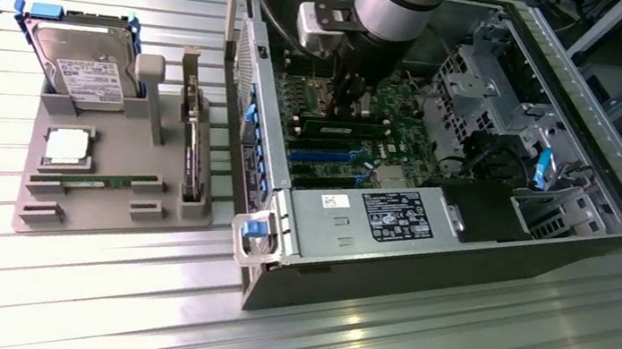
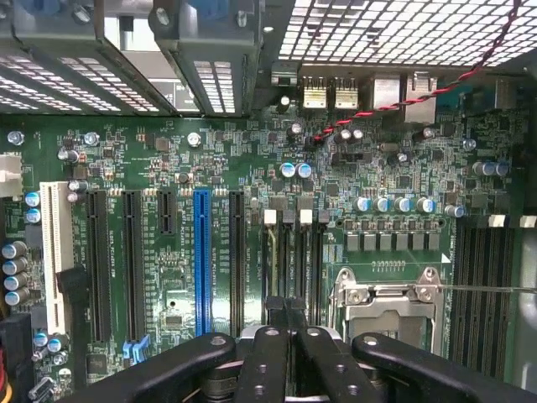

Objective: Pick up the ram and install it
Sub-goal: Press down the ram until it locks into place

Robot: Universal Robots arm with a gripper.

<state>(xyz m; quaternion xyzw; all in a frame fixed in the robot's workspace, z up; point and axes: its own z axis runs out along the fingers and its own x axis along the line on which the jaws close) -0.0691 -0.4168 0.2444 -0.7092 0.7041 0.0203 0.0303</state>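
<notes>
- Gripper is down inside the open computer case, fingers pressed together over the memory slots.
- A ram stick lies across the motherboard just below the fingers; seating cannot be confirmed.
- Another stick rests in the gray tray at the exterior view's left.

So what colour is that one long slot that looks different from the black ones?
Bright blue slot, clearest in the wrist view.
</notes>
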